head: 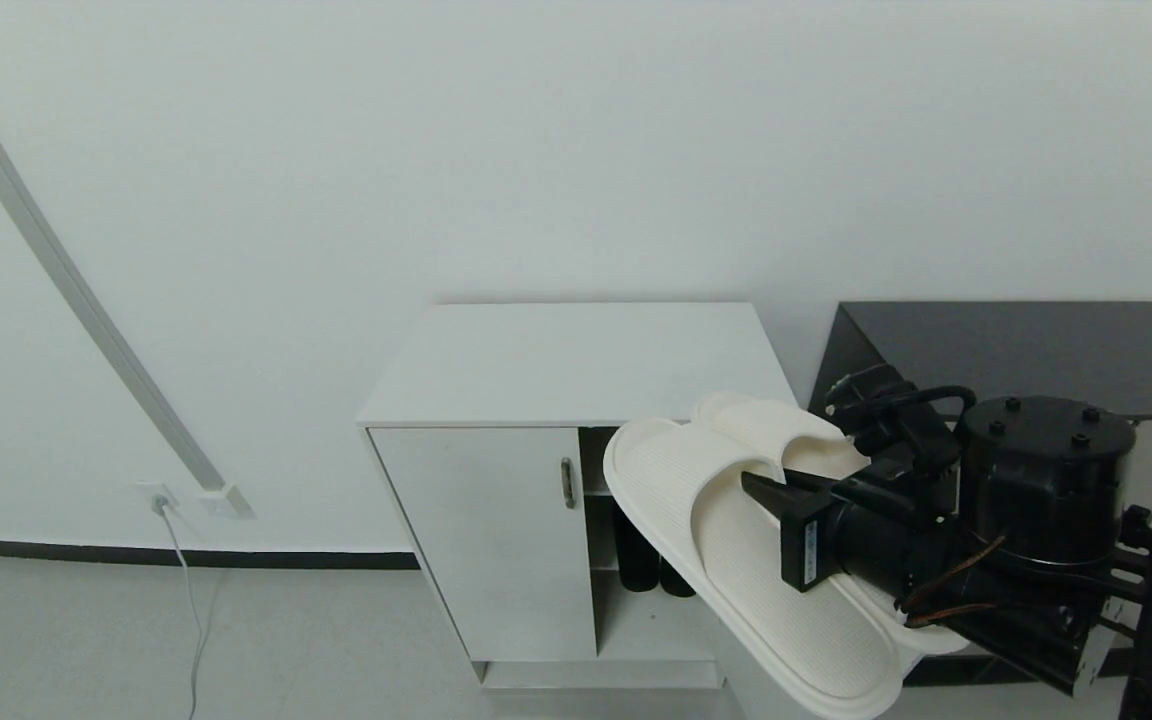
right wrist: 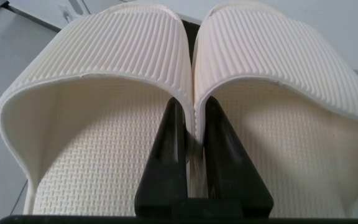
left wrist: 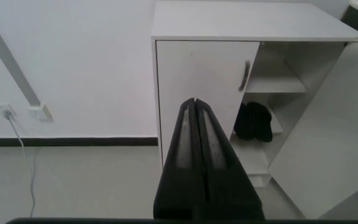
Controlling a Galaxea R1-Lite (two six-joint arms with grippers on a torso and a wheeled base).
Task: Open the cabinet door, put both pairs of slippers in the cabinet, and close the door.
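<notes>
While the right gripper point(right wrist: 191, 112) clamps the inner edges of both white slippers point(head: 681, 500), it holds the pair up in front of the cabinet point(head: 576, 360), at its open right side. Inside, the black slippers point(left wrist: 253, 121) stand upright on a shelf, near the closed door point(head: 486, 530). And the left gripper point(left wrist: 195, 106), fingers pressed together and empty, faces that closed door.

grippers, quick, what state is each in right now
Left gripper: shut, holding nothing.
Right gripper: shut on the pair of cream slippers.
</notes>
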